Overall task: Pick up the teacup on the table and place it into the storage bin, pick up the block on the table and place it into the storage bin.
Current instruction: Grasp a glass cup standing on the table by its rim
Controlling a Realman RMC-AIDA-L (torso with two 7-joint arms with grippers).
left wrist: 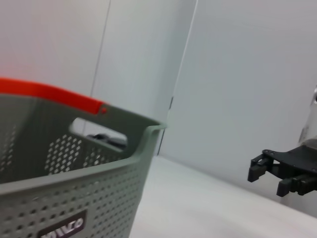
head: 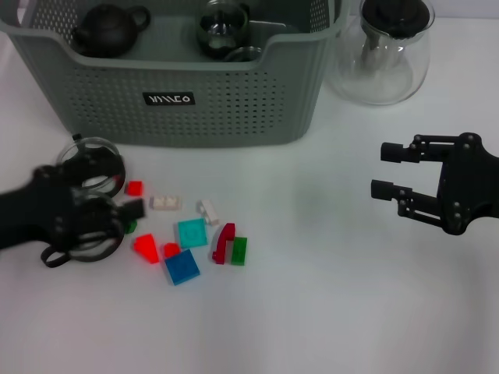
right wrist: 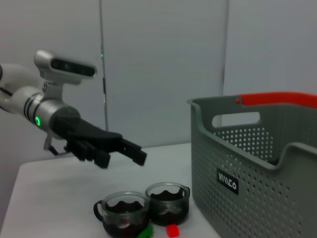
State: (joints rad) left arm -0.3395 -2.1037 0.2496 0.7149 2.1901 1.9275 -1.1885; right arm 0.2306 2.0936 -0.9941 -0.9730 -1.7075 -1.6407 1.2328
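Teacups, two glass ones (head: pixel 92 160) (head: pixel 95 236), sit on the desk (head: pixel 312 312) at nine o'clock, near its edge. Left end effector (head: pixel 129 209) hangs above them, fingers apart, holding nothing. Blocks (head: pixel 191 233) lie just beside. Storage bin (head: pixel 187 101) stands at twelve o'clock. Right end effector (head: pixel 383 171) waits open at three o'clock over bare desk.

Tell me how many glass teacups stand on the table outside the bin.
2. Both stand left of the blocks, under the left gripper: one teacup nearer the storage bin, the other teacup beside it.
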